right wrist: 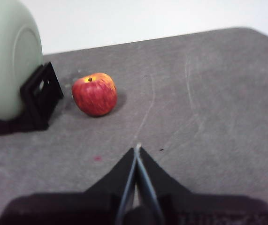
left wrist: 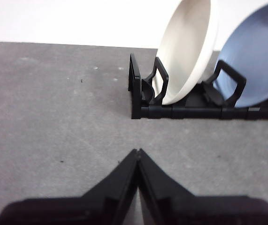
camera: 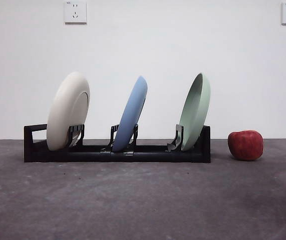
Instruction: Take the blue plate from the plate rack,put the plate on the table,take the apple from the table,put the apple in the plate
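Observation:
The blue plate (camera: 131, 114) stands tilted in the middle slot of the black plate rack (camera: 116, 152), between a cream plate (camera: 67, 110) and a pale green plate (camera: 195, 111). The red apple (camera: 245, 145) rests on the grey table (camera: 143, 200) just right of the rack. In the left wrist view my left gripper (left wrist: 137, 152) is shut and empty, hovering short of the rack's cream-plate end, with the blue plate (left wrist: 258, 63) beyond. My right gripper (right wrist: 137, 149) is shut and empty, a little way back from the apple (right wrist: 95, 93). Neither arm shows in the front view.
A white wall with two sockets (camera: 75, 11) rises behind the table. Bare table stretches in front of the rack and to the right of the apple. The table's far right corner shows rounded in the right wrist view.

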Controlling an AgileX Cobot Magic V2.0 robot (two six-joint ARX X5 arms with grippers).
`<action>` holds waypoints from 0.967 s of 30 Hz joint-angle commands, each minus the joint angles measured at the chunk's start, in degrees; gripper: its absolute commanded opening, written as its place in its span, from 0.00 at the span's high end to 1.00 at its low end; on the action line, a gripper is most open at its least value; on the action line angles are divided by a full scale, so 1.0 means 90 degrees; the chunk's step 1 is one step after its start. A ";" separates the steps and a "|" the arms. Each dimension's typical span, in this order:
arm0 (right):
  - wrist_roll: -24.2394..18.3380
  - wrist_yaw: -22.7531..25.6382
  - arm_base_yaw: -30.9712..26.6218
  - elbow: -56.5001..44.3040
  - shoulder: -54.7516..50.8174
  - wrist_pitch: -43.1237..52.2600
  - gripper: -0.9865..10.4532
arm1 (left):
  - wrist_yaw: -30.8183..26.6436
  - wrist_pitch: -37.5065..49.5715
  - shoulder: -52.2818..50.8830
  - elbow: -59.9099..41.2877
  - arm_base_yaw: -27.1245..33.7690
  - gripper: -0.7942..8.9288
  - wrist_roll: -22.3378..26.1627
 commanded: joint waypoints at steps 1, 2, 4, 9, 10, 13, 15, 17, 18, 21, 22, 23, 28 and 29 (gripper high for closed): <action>0.0865 -0.0143 -0.0005 -0.0032 -0.0007 0.0044 0.91 | 0.0119 0.0068 0.0000 0.0134 0.0000 0.92 -0.0913; 0.0906 -0.0240 -0.0005 0.0007 -0.0007 0.0046 0.92 | 0.0158 0.0068 0.0000 0.0221 0.0000 0.92 -0.1061; 0.0967 -0.0493 -0.0005 0.0163 -0.0007 0.0034 0.92 | 0.0165 0.0068 0.0032 0.0476 0.0000 0.92 -0.1268; 0.1054 -0.0685 -0.0005 0.0804 0.0027 -0.0022 0.92 | 0.0168 0.0027 0.0515 0.1328 0.0000 0.92 -0.1353; 0.1054 -0.0685 -0.0005 0.0952 0.0068 -0.0036 0.92 | 0.0172 0.0005 0.0690 0.1513 0.0000 0.92 -0.1353; 0.1056 -0.0687 -0.0005 0.1528 0.0294 -0.0274 0.92 | 0.0350 -0.0024 0.1362 0.2154 0.0000 0.92 -0.1353; 0.1054 -0.0690 -0.0005 0.1984 0.0527 -0.0602 0.92 | 0.0500 -0.0024 0.1931 0.2635 0.0000 0.92 -0.1350; 0.1052 -0.0690 -0.0005 0.2438 0.0806 -0.1010 0.92 | 0.0522 -0.0029 0.2514 0.3092 -0.0002 0.92 -0.1324; 0.1047 -0.0690 -0.0005 0.2681 0.0986 -0.1253 0.92 | 0.0605 -0.0034 0.2851 0.3342 -0.0002 0.92 -0.1321; 0.0998 -0.0690 -0.0005 0.3354 0.1600 -0.1991 0.92 | 0.0903 -0.0216 0.3857 0.4104 -0.0007 0.92 -0.1282; 0.0998 -0.0692 -0.0005 0.3577 0.1834 -0.2263 0.92 | 0.0988 -0.0408 0.4231 0.4405 -0.0007 0.92 -0.1282; 0.1001 -0.0695 -0.0005 0.3764 0.2033 -0.2497 0.92 | 0.1064 -0.0610 0.4556 0.4675 -0.0007 0.92 -0.1282; 0.1005 -0.0695 -0.0005 0.4639 0.3002 -0.3519 0.91 | 0.1569 -0.1416 0.6203 0.6067 -0.0015 0.92 -0.1282; 0.1003 -0.0695 -0.0005 0.4748 0.3138 -0.3597 0.91 | 0.1736 -0.1579 0.6436 0.6285 -0.0012 0.92 -0.1280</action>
